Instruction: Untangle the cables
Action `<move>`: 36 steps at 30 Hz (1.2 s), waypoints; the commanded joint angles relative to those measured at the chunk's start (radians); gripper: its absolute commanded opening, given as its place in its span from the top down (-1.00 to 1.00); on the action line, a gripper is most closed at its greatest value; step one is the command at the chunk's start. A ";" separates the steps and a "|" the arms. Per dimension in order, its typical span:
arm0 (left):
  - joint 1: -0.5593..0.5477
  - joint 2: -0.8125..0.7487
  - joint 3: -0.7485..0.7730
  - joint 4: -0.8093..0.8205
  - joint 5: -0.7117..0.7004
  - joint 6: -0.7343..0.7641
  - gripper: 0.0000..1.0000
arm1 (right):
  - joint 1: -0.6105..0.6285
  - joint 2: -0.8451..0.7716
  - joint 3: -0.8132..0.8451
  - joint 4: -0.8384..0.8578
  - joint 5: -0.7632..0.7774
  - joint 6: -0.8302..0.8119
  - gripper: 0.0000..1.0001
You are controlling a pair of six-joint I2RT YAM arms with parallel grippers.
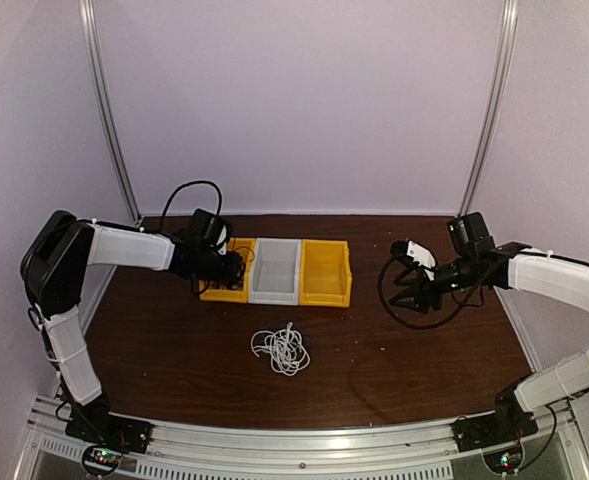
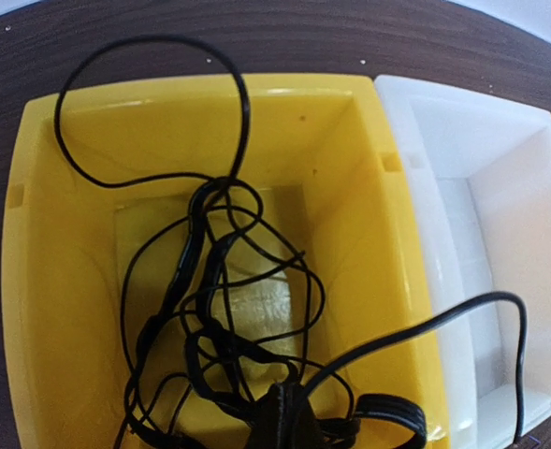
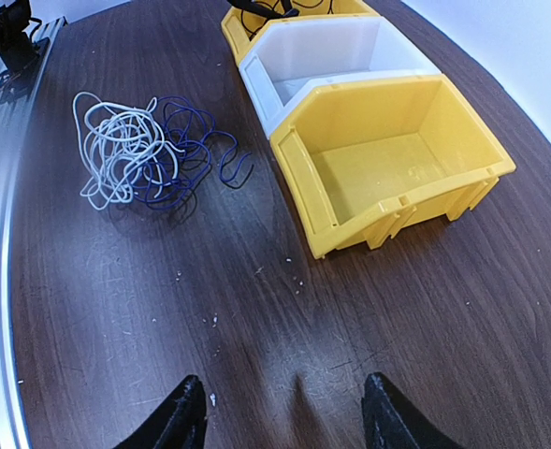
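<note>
A thin black cable point(image 2: 210, 281) lies tangled inside the left yellow bin point(image 2: 60, 234); one loop reaches over the bin's far rim and one strand runs into the white bin point(image 2: 500, 187). My left gripper point(image 2: 289, 413) is low over this bin, its fingers together on the black cable; it also shows in the top view point(image 1: 232, 268). A white cable point(image 3: 116, 154) and a dark purplish cable point(image 3: 189, 154) lie tangled together on the table; the white one shows in the top view point(image 1: 282, 350). My right gripper point(image 3: 284, 416) is open and empty above bare table, well right of the pile point(image 1: 411, 283).
Three bins stand in a row at mid table: yellow point(image 1: 214, 290), white point(image 1: 276, 275), yellow point(image 1: 326, 275). The right yellow bin point(image 3: 387, 168) holds nothing. The table's near edge has a metal rail point(image 1: 294, 440).
</note>
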 commanded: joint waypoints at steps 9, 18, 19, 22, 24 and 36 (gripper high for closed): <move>0.000 -0.001 0.005 0.001 0.001 -0.039 1.00 | -0.005 -0.004 0.001 -0.002 0.017 -0.015 -0.15; 0.000 -0.139 -0.013 -0.068 -0.003 -0.015 0.46 | -0.005 -0.003 0.002 -0.003 0.017 -0.015 -0.15; 0.000 -0.158 -0.015 -0.074 0.006 -0.004 0.40 | -0.005 -0.003 0.003 -0.004 0.016 -0.015 -0.15; 0.002 -0.208 0.007 -0.138 0.009 0.023 0.20 | -0.005 -0.003 0.003 -0.005 0.017 -0.017 -0.15; 0.008 -0.232 0.038 -0.179 0.004 0.040 0.10 | -0.005 -0.001 0.003 -0.005 0.015 -0.017 -0.15; 0.057 -0.096 0.274 -0.325 0.075 0.185 -0.11 | -0.005 -0.001 0.004 -0.008 0.020 -0.018 -0.15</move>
